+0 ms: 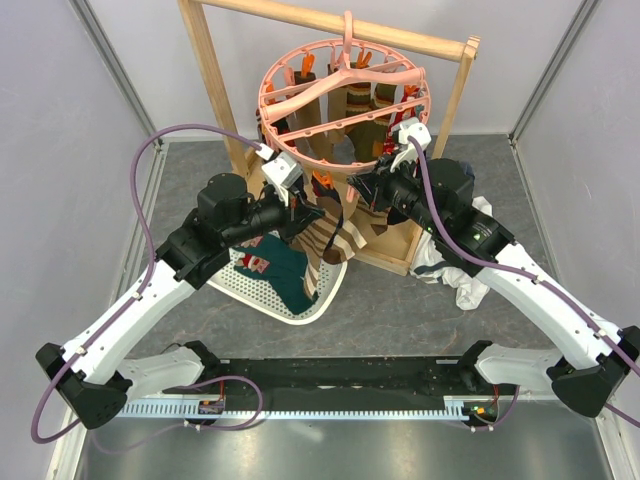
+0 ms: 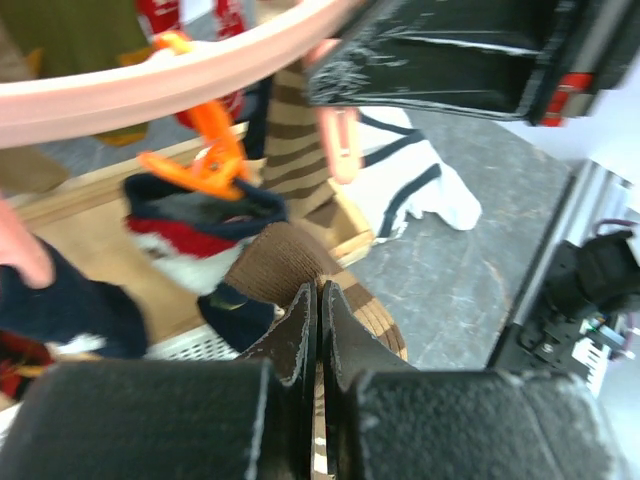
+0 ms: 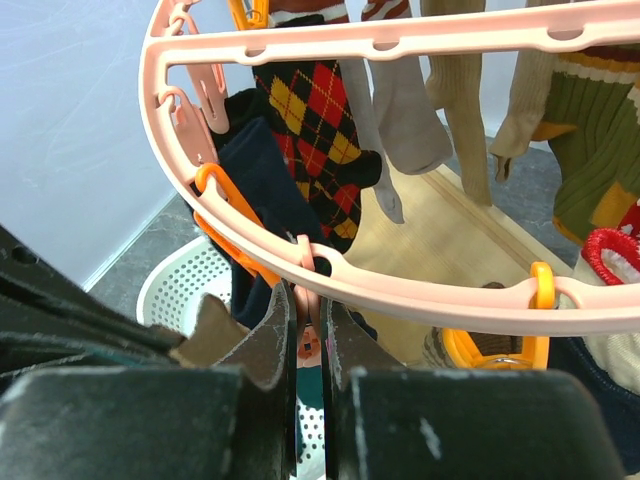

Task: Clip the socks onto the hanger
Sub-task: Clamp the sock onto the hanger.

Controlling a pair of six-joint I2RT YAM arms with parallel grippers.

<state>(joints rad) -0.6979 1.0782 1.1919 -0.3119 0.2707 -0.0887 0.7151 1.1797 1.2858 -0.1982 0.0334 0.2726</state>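
Note:
The pink ring hanger [image 1: 345, 100] hangs from the wooden rack with several socks clipped on. My left gripper [image 1: 305, 213] is shut on a brown-striped sock [image 1: 326, 240], held just under the ring's near edge; in the left wrist view the sock's [image 2: 295, 262] brown cuff sticks up between the shut fingers of the gripper [image 2: 320, 300], below an orange clip [image 2: 205, 165] and a pink clip [image 2: 340, 140]. My right gripper [image 1: 362, 186] is shut on a pink clip [image 3: 312, 300] hanging from the ring [image 3: 420, 295]. The sock's cuff [image 3: 212, 328] shows just left of it.
A white mesh basket [image 1: 250, 285] with a dark teal sock [image 1: 285, 265] lies under the left arm. White garments [image 1: 455, 275] lie at the right of the wooden rack base [image 1: 395, 255]. Rack posts [image 1: 210, 80] flank the hanger. Grey walls stand on both sides.

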